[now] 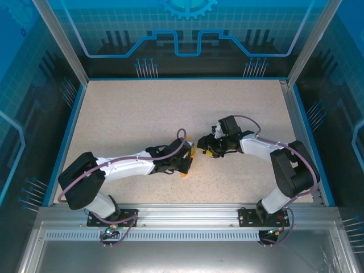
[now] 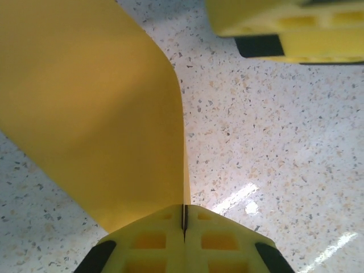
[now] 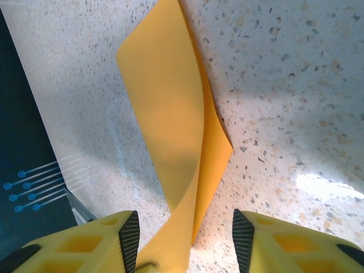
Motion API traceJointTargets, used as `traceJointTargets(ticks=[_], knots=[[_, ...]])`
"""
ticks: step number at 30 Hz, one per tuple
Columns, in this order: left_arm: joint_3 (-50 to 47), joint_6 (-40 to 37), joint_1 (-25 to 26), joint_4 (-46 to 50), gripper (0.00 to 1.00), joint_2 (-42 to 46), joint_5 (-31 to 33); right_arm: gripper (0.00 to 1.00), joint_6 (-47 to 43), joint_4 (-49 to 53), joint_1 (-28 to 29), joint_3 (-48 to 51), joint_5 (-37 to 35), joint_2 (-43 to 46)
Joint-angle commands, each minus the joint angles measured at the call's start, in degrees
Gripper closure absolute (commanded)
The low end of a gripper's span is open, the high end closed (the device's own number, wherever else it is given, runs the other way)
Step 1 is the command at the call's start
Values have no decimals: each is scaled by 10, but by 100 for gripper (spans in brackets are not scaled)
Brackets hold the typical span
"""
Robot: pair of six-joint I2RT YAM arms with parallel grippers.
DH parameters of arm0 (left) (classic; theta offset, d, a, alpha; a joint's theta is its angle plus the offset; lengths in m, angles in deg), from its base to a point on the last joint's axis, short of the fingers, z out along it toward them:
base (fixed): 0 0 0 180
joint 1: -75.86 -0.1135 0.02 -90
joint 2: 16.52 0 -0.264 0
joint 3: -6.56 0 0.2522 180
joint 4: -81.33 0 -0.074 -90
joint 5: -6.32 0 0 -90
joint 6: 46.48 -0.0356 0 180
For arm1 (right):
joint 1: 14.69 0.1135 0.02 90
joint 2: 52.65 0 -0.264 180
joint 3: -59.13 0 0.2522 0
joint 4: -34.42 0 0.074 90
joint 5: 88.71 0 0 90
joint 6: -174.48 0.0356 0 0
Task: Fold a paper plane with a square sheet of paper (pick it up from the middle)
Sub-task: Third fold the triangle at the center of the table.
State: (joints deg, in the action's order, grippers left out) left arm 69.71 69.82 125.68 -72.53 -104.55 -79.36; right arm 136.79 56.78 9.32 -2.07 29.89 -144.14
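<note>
I see left gripper (image 2: pixel 183 219) pressed together, pinching edge of paper (image 2: pixel 102 114). Paper plain bright orange, unmarked, doubled over itself in soft curl, lifted above middle of counter (image 1: pixel 142 114). Right gripper (image 3: pixel 185 233) spread, paper passing loose between its fingers, also over counter middle.

Speckled beige table (image 1: pixel 131 114) ringed by blue circuit-patterned walls (image 1: pixel 187 40).

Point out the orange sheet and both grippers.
orange sheet (image 2: pixel 85 102): left wrist view, its curved face.
left gripper (image 2: pixel 183 219): left wrist view, between shut fingertips.
right gripper (image 3: pixel 186 236): right wrist view, midway between open fingertips.
</note>
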Motion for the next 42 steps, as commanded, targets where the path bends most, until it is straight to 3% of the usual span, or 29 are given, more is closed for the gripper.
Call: traceJointTargets(ticks=[1, 8, 14, 20, 42], knots=[[-7, -21, -29, -29, 96, -3, -102, 49, -26, 29, 5, 15, -21, 21], [-3, -38, -72, -19, 95, -30, -141, 70, -39, 42, 22, 24, -45, 44], [4, -46, -90, -15, 95, -57, -137, 84, -51, 47, 50, 19, -44, 40], [20, -54, -100, -6, 94, -79, -130, 88, -49, 44, 67, 26, -57, 35], [35, -53, -105, 25, 92, -109, -97, 87, -45, 44, 88, 40, -78, 29]])
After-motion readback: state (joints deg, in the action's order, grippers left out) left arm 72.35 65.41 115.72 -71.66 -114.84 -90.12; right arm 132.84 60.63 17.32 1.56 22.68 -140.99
